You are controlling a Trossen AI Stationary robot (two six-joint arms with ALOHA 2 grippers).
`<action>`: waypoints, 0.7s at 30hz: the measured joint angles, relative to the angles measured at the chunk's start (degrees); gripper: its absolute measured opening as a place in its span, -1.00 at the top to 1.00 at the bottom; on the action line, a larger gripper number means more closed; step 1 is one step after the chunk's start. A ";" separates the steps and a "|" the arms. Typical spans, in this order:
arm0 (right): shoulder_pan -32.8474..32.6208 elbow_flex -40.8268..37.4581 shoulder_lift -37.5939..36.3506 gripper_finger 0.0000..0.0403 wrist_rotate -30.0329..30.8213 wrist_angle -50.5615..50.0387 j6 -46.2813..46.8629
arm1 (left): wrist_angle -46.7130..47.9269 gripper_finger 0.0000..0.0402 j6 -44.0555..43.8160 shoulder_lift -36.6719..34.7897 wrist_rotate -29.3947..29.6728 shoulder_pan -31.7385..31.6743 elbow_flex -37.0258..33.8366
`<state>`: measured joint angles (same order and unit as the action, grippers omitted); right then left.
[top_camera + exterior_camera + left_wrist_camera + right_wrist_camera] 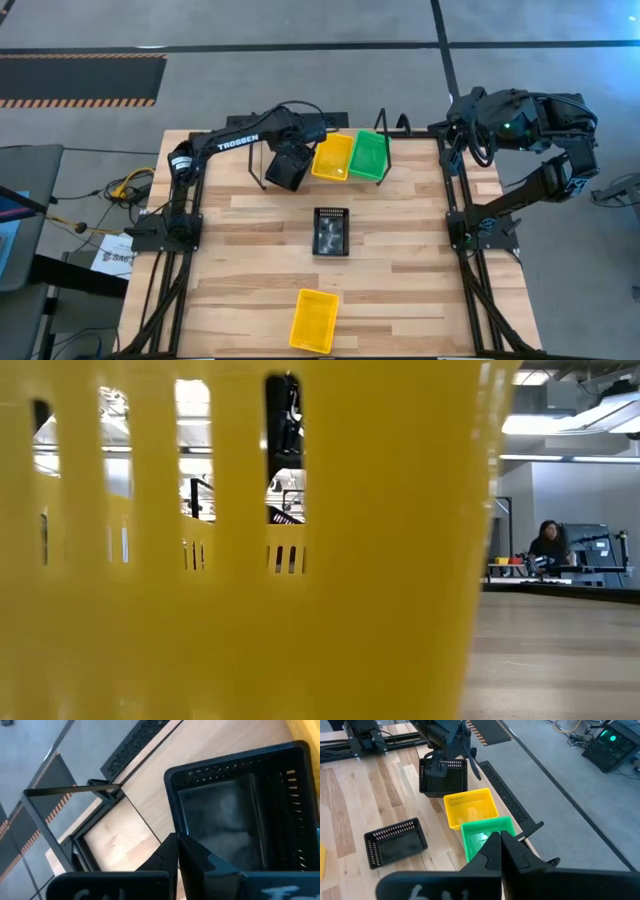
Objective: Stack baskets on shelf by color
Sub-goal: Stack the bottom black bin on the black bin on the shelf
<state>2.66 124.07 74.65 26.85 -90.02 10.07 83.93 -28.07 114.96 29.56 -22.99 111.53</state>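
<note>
On the shelf (382, 124) at the table's far edge, a yellow basket (333, 157) and a green basket (368, 155) sit side by side. At the shelf's left end my left gripper (291, 160) is shut on a black basket (444, 777), which is tilted. A second black basket (331, 231) stands at mid-table. Another yellow basket (314, 320) lies at the near edge and fills the low view (240, 560). My right gripper (500, 847) hovers shut and empty, high at the far right. My left gripper pinches the rim of one end wall (172, 827) of the black basket between its two fingers. The fingers slant down from the table's right side. The basket is tilted in the hold; whether its lower edge rests on the shelf I cannot tell.
The shelf's upright wire loops (50, 817) stand at both of its ends (536, 826). Bare wood lies between the mid-table black basket and the near yellow one. Black frame posts (455, 215) stand at the table's sides. A person sits far behind (548, 540).
</note>
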 joint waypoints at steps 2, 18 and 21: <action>0.00 0.00 0.00 0.96 0.00 0.00 0.07 | 0.08 1.00 0.39 0.33 -0.95 -0.11 -0.01; 0.00 0.00 0.02 0.96 0.00 0.00 0.15 | -1.45 1.00 0.60 0.43 -3.04 -1.27 -0.98; 0.00 0.00 0.02 0.96 0.00 0.00 0.13 | -1.52 1.00 0.41 0.43 -3.34 -1.56 -0.98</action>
<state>2.65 124.07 74.67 26.85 -90.02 10.20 82.41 -27.66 115.39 26.22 -24.55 110.54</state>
